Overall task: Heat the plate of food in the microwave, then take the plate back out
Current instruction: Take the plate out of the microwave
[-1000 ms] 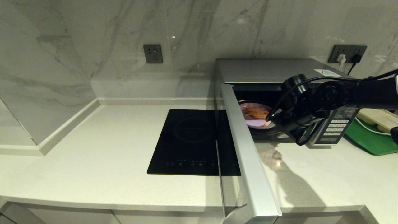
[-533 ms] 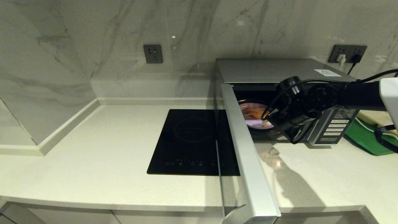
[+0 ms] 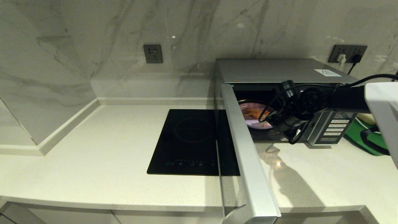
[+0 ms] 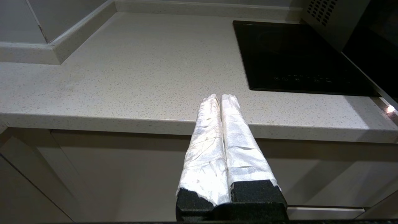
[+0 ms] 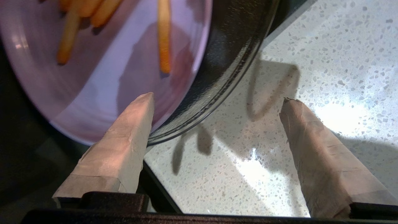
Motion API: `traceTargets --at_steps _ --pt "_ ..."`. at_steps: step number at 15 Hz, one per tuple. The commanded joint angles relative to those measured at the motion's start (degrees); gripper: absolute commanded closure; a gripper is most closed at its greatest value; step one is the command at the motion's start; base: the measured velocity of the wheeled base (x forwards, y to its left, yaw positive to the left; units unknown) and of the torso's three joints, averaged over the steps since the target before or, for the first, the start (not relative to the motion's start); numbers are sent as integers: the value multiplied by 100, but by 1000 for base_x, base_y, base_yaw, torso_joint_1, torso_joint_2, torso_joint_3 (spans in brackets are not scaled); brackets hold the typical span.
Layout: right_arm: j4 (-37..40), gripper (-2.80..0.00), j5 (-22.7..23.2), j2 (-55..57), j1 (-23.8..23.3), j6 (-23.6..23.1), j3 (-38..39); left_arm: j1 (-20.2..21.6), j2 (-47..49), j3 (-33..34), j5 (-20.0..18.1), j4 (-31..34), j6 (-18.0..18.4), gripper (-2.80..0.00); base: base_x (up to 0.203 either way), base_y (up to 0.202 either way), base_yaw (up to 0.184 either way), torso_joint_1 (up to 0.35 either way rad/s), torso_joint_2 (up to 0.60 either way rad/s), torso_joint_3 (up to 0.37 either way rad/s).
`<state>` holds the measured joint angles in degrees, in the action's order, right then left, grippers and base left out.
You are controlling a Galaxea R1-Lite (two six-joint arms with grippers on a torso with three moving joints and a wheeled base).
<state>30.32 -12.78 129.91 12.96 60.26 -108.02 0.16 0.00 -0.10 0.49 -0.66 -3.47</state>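
Note:
The silver microwave (image 3: 273,71) stands at the back right with its door (image 3: 247,155) swung wide open towards me. Inside, the lilac plate of fries (image 3: 252,114) rests on the glass turntable (image 5: 224,62). My right gripper (image 3: 270,120) is at the cavity's mouth and open. In the right wrist view the right gripper (image 5: 216,98) has one finger over the near rim of the plate of fries (image 5: 108,71) and the other over the speckled counter, holding nothing. My left gripper (image 4: 220,97) is shut and empty, parked low before the counter's front edge.
A flat black cooktop (image 3: 192,140) lies left of the open door. The keypad panel (image 3: 334,127) is right of the cavity, partly behind my arm. A green board (image 3: 371,141) and a beige tray (image 3: 367,117) sit at the far right.
My right arm has reached further left and in towards the microwave's opening, bringing the open gripper closer to the plate's near rim. The plate, the door and the left arm have not moved.

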Motion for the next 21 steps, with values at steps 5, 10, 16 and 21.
traceTargets --at_steps 5,10,16,21 --pt "18 -280 -23 93 5 100 0 2 0 1 4 -4 -4 0 0 0 0 0 0 0" --pt "195 -280 -30 36 5 125 17 2 0 1 4 -4 -4 0 0 0 0 0 0 0" --pt "220 -280 -32 -181 5 135 216 2 0 1 4 -4 -4 0 0 0 0 0 0 0" --pt "203 -280 -29 -296 5 144 358 2 0 1 4 -4 -4 0 0 0 0 0 0 0"
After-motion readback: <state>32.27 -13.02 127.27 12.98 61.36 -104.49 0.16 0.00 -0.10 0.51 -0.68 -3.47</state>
